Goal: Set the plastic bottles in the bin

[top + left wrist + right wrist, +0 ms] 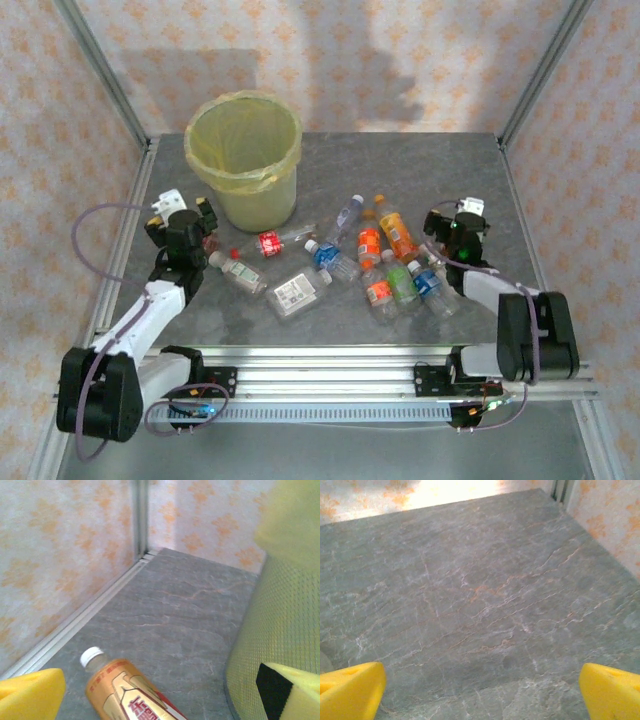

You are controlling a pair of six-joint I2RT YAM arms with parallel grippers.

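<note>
Several plastic bottles [369,262] lie scattered on the grey table between the arms, with red, blue, green and orange labels. The pale yellow-green bin [243,160], lined with a yellow bag, stands at the back left. My left gripper [185,215] hovers just left of the bin, open. In the left wrist view a gold-labelled bottle [125,690] with a white cap lies between the yellow fingers [30,695], untouched, and the bin wall [270,630] rises at the right. My right gripper [455,218] is open beside the orange bottles [398,232]. Bare table lies between its fingertips [350,690].
A metal frame rail [120,250] runs along the table's left edge, close to the left arm. Patterned walls enclose the back and both sides. A flat bottle with a white label [298,293] lies nearest the front edge.
</note>
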